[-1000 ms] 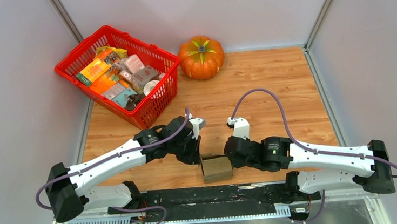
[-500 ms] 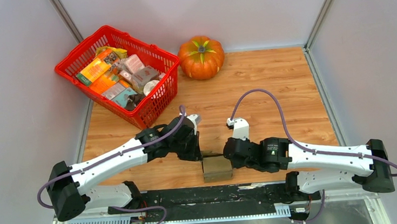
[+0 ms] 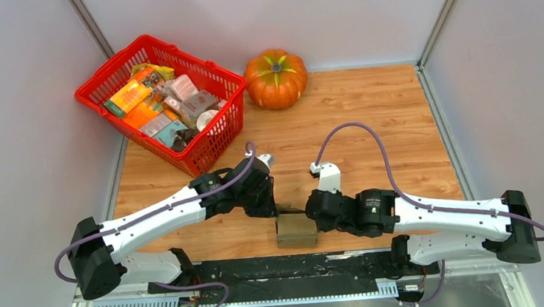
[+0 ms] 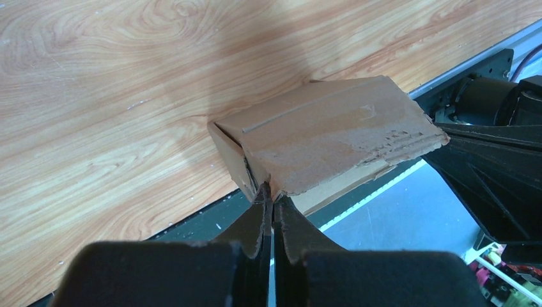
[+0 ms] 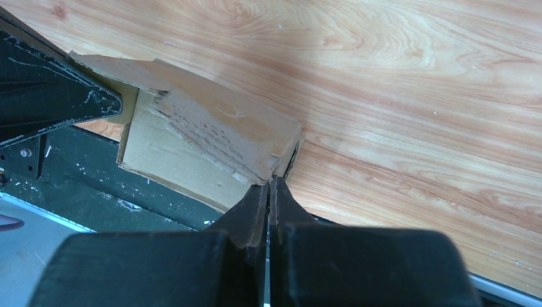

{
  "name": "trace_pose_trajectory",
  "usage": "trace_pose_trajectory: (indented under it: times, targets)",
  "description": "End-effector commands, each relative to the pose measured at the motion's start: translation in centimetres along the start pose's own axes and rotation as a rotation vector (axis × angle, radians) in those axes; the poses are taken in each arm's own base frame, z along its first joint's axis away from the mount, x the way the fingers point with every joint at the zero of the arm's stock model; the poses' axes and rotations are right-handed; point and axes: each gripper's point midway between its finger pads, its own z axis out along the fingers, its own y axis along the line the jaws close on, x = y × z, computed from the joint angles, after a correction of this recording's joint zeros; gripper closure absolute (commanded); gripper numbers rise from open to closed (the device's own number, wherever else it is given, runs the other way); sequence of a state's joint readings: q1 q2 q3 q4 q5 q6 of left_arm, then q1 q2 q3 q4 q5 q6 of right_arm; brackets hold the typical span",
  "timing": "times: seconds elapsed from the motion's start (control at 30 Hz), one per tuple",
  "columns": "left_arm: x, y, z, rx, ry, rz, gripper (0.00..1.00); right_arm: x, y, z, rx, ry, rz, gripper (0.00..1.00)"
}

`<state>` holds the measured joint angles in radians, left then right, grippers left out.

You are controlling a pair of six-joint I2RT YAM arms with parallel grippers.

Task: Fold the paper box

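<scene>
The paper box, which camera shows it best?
Left wrist: the paper box fills the middle of the frame, with its top flap and side wall clear. The right wrist shows its scuffed flap from the other end. The top view shows it small, with little detail.

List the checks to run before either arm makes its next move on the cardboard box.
1. Left end effector shut, tips at the edge of the paper box: ok.
2. Right end effector shut, tips at a box corner: ok.
3. Cardboard actually pinched by either end effector: cannot tell.
4. Top flap closed flush: not ok. Its ragged edge sits askew and a panel shows beneath it.
5. Box fully supported by the table: ok. It sits on the wood just short of the black rail.
6. Pumpkin and red basket away from the arms: ok.
</scene>
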<state>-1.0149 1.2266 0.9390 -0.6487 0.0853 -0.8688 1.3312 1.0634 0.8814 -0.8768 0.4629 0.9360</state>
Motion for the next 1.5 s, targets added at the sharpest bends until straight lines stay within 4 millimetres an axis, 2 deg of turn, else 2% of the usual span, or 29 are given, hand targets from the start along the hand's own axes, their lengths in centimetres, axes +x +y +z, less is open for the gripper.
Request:
trace_pose_trajectory:
  times: [0.0, 0.07, 0.13, 0.17, 0.3, 0.37, 0.47, 0.53, 0.7, 0.97, 1.0, 1.1, 1.27, 1.47]
  targets:
    - [0.0, -1.9, -0.2, 0.096, -0.024, 0.051, 1.0, 0.0, 1.6, 0.1, -0.063, -0.008, 0.054, 1.0]
    - [0.3, -1.6, -0.3, 0.097, -0.035, 0.072, 0.99, 0.3, 1.6, 0.4, -0.065, -0.007, 0.053, 1.0]
    - [0.6, -1.5, -0.4, 0.115, -0.047, 0.088, 0.93, 0.5, 1.8, 0.6, -0.079, -0.005, 0.047, 1.0]
    - [0.7, -1.4, -0.4, 0.125, -0.051, 0.098, 0.84, 0.5, 2.1, 0.7, -0.092, -0.01, 0.048, 1.0]
    - [0.8, -1.8, -1.5, 0.193, -0.092, 0.143, 0.63, 0.6, 2.1, 0.7, -0.108, -0.015, 0.026, 0.99]
    - [0.4, -2.4, -2.8, 0.229, -0.133, 0.174, 0.55, 0.5, 2.2, 0.5, -0.119, -0.024, 0.026, 0.98]
    - [-0.5, -3.4, -4.7, 0.271, -0.18, 0.225, 0.52, 0.5, 2.2, 0.2, -0.134, -0.03, 0.02, 0.95]
    - [-1.0, -3.7, -5.4, 0.278, -0.2, 0.243, 0.52, 0.5, 2.3, 0.0, -0.143, -0.032, 0.017, 0.93]
    - [-2.7, -5.0, -6.5, 0.273, -0.235, 0.261, 0.65, 0.3, 2.1, -0.3, -0.154, -0.044, 0.014, 0.91]
    - [-4.1, -6.8, -5.8, 0.28, -0.221, 0.309, 0.69, -0.2, 2.2, 0.2, -0.148, -0.094, -0.007, 0.92]
    - [-3.6, -7.4, -5.3, 0.312, -0.183, 0.316, 0.7, -0.3, 2.2, 0.2, -0.144, -0.096, -0.014, 0.91]
    - [-2.1, -7.9, -3.9, 0.365, -0.103, 0.312, 0.75, 0.0, 2.1, 0.2, -0.141, -0.085, -0.026, 0.82]
    - [0.6, -6.4, -1.8, 0.367, -0.026, 0.258, 0.8, 0.0, 1.3, -0.6, -0.139, -0.086, -0.03, 0.73]
    - [2.3, -6.1, -2.1, 0.389, -0.022, 0.238, 0.8, 0.0, 0.9, -2.0, -0.167, -0.071, -0.05, 0.61]
